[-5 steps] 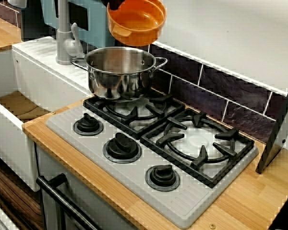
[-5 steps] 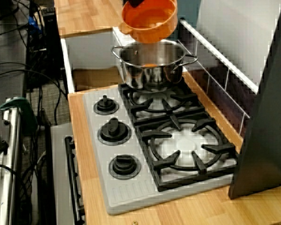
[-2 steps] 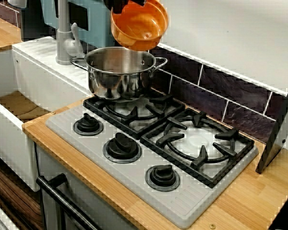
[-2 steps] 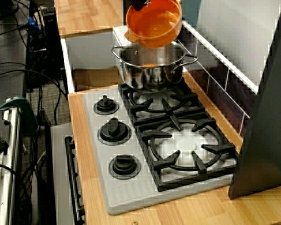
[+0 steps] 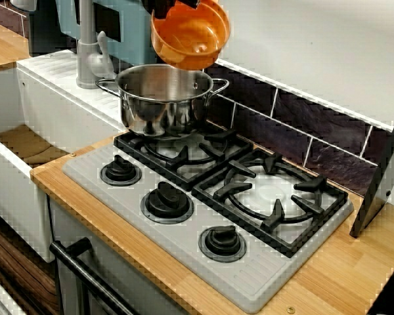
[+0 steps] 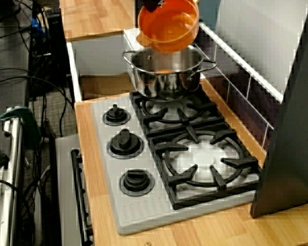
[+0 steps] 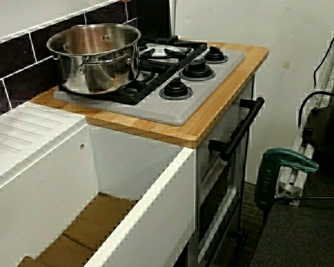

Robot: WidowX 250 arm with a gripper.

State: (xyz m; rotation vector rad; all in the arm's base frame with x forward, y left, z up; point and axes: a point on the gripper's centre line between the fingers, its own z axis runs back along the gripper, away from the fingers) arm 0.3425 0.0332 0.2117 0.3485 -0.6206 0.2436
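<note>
In the view from the stove's front, an orange bowl (image 5: 190, 36) hangs tilted in the air above the far rim of a steel pot (image 5: 164, 98), with its opening turned toward the camera. My gripper (image 5: 167, 6), dark and cut off by the top edge, is shut on the bowl's rim. In the view from the stove's end, the orange bowl (image 6: 168, 24) hangs over the steel pot (image 6: 167, 72) with the gripper (image 6: 151, 4) at its upper left. An orange patch shows inside the pot; I cannot tell if it is a reflection. The sink-side view shows only the pot (image 7: 94, 55).
The pot stands on the back burner; the front burner grate (image 5: 272, 197) is bare. Three black knobs (image 5: 166, 200) line the stove's front. A grey faucet (image 5: 87, 46) and white sink (image 5: 26, 144) lie left. A dark panel (image 5: 381, 177) leans at right. A green clamp (image 7: 281, 172) stands beside the oven.
Over the last second the orange bowl tipped further, its opening turning more toward the front. Since 0.4 s ago it has barely moved.
</note>
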